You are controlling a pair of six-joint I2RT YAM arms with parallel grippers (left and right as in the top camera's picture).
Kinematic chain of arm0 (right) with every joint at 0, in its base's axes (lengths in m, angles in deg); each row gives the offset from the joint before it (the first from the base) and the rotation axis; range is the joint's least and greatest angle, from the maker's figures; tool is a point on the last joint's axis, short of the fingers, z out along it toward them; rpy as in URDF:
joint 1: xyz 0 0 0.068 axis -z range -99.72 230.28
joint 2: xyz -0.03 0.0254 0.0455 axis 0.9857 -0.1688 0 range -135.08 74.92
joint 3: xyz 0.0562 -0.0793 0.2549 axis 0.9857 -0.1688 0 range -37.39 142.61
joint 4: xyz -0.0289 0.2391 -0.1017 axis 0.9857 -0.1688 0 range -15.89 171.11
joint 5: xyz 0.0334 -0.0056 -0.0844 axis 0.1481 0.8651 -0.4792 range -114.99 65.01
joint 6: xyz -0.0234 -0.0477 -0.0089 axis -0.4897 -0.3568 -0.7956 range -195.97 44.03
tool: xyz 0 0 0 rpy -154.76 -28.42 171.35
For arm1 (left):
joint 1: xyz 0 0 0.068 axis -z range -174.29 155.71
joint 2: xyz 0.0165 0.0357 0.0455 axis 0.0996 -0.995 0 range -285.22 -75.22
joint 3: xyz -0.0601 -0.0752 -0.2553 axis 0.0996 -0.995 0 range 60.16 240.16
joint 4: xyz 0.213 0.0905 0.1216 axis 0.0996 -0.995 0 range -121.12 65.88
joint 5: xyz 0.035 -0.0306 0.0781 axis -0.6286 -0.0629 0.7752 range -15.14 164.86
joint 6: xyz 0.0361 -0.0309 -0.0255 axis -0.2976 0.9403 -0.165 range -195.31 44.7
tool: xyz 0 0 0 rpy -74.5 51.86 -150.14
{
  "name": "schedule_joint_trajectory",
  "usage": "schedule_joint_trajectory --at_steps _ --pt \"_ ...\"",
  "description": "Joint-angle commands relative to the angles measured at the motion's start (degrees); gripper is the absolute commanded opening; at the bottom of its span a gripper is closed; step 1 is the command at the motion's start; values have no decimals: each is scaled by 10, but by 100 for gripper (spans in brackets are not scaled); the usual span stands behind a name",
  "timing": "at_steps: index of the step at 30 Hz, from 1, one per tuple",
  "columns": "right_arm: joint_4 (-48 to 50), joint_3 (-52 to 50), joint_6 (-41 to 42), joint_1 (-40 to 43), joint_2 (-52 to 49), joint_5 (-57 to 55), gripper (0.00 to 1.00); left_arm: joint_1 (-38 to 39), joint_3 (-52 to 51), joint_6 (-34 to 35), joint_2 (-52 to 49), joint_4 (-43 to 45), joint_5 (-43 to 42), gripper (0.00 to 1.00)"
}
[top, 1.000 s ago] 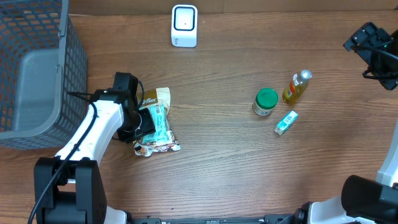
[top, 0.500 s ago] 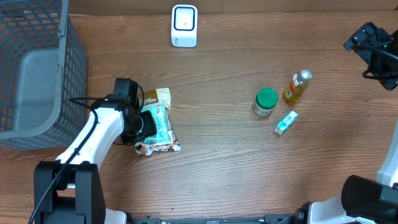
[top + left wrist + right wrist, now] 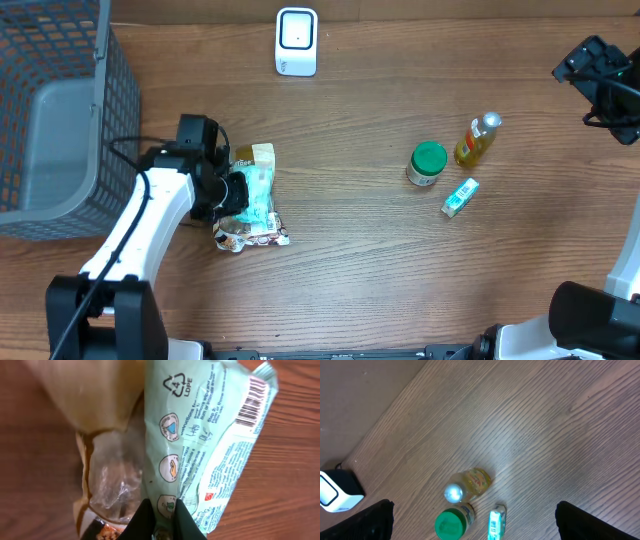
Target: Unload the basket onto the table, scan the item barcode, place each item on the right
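Jaws of the left gripper (image 3: pixel 162 512) pinch the edge of the green packet (image 3: pixel 210 445), lying on the brown snack pouch well apart from the scanner (image 3: pixel 296 42); right gripper (image 3: pixel 598 70) jaws stand spread, idle: grasp made, lift and scan apparently remain.

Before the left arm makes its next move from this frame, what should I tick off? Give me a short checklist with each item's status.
1. Left gripper shut on the edge of the mint-green plastic packet: ok.
2. Packet's barcode not covered by the fingers: ok.
3. Brown snack pouch under the packet kept out of the pinch: cannot tell.
4. White box-shaped scanner in view at the table's far edge, only bare wood between it and the packet: ok.
5. Right gripper open and off to the side, away from that path: ok.
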Motion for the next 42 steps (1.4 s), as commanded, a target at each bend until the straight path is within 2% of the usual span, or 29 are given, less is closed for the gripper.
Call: schedule_joint_trajectory --at_steps 1,4,11,15,18,30,32,34,36,38,42 --pt "1 -1 -3 1 0 3 100 17 18 -81 16 1 -8 4" --pt "1 -1 -3 1 0 3 100 43 18 -136 16 17 -35 4" --pt "1 -1 -3 1 0 3 100 130 18 -177 16 75 -24 4" --pt "1 -1 -3 1 0 3 100 200 18 -179 12 133 33 4" --pt "1 -1 -3 1 0 3 100 227 18 -179 0 159 34 4" --pt "2 -1 -3 1 0 3 100 265 18 -145 -84 230 26 6" --pt "1 -1 -3 1 0 3 100 261 20 -127 -84 240 26 13" --pt "2 -1 -3 1 0 3 100 255 35 -107 -83 237 24 34" --pt "1 -1 -3 1 0 3 100 244 61 -92 -83 222 1 45" --pt "1 -1 -3 1 0 3 100 231 92 -78 -83 195 -24 51" --pt "1 -1 -3 1 0 3 100 203 121 -47 -83 135 -57 51"
